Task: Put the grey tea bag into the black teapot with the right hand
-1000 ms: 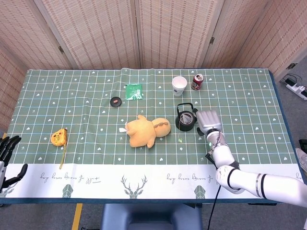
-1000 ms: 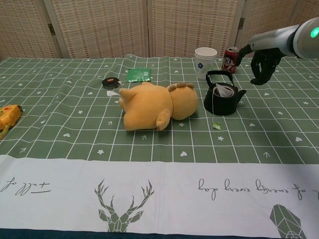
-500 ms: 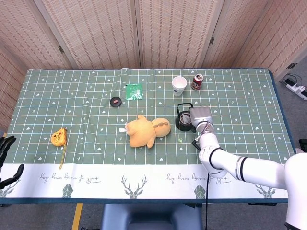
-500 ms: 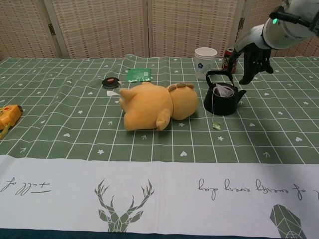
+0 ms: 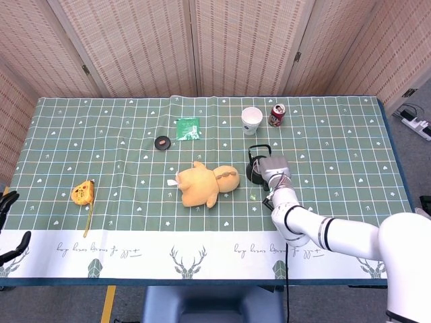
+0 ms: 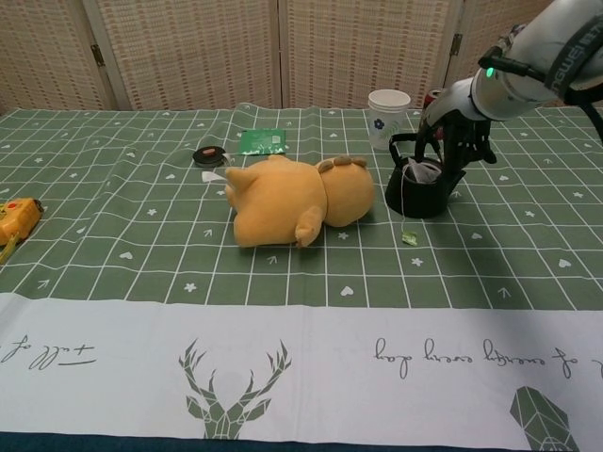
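The black teapot (image 6: 421, 191) stands right of centre, its handle upright. A grey tea bag (image 6: 425, 170) lies in its opening. A string runs from the bag over the rim to a small green tag (image 6: 410, 238) on the cloth. My right hand (image 6: 453, 138) hangs just over the pot's right side, fingers apart and pointing down, holding nothing. In the head view this right hand (image 5: 272, 168) covers the right part of the teapot (image 5: 254, 170). My left hand (image 5: 9, 227) shows at the lower left edge, off the table, fingers spread and empty.
A yellow plush toy (image 6: 287, 196) lies just left of the teapot. Behind the pot stand a white paper cup (image 6: 388, 118) and a red can (image 5: 277, 115). A green packet (image 6: 262, 141) and a black round lid (image 6: 208, 155) lie further left. A yellow object (image 5: 82, 193) sits at far left.
My right hand has swung left from the teapot's right side to just over it. The tea bag, teapot and tag have not moved.
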